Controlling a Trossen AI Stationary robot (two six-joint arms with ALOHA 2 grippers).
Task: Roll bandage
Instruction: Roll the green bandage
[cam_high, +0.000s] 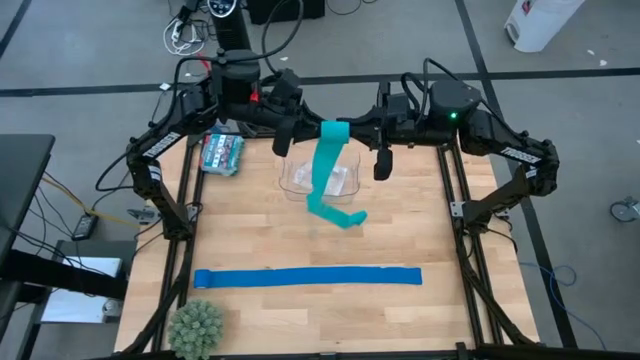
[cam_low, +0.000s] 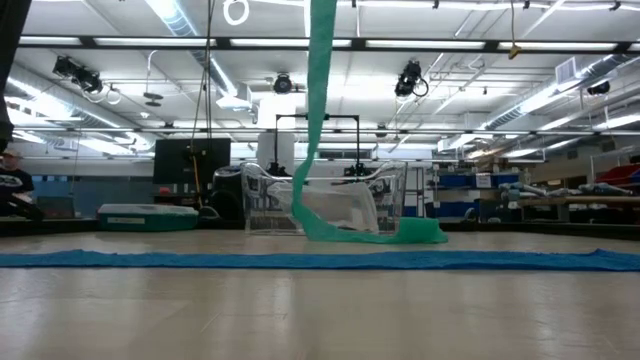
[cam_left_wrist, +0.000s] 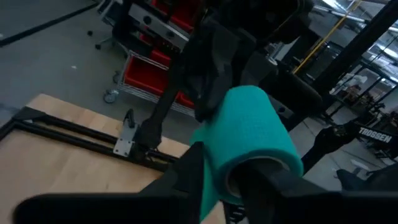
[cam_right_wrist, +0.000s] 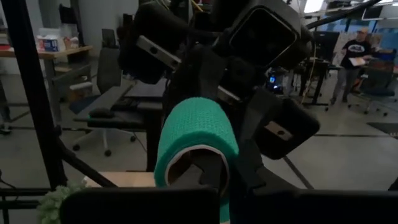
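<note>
A pale wooden table (cam_high: 300, 310) with a black metal frame stands on a grey floor in a large workshop lit by ceiling strip lights.

Seen from above, both dark arms meet at twelve o'clock over the table's far edge. Between them hangs the long teal-green stretchy bandage (cam_high: 327, 170), its top wrapped into a loop held aloft, its tail dropping to the wood and curling toward the centre. The left gripper (cam_high: 285, 140) sits at the loop's nine o'clock side, the right gripper (cam_high: 382, 160) at its three o'clock side. A clear plastic box (cam_high: 318, 178) lies under the hanging strip. A flat royal-blue fabric strip (cam_high: 306, 277) stretches across the near half. A patterned teal packet (cam_high: 222, 152) lies at ten o'clock, and a spiky green ball (cam_high: 196, 327) at seven o'clock.

The table-height camera alone shows the strip falling at a slight slant and curving to the right along the table, with shelving behind.

The left wrist camera shows the teal loop wound around one left finger (cam_left_wrist: 273, 177), the jaws partly apart. The right wrist camera shows the loop's hollow end; the right jaws are closed together. A person stands far off in the room.
</note>
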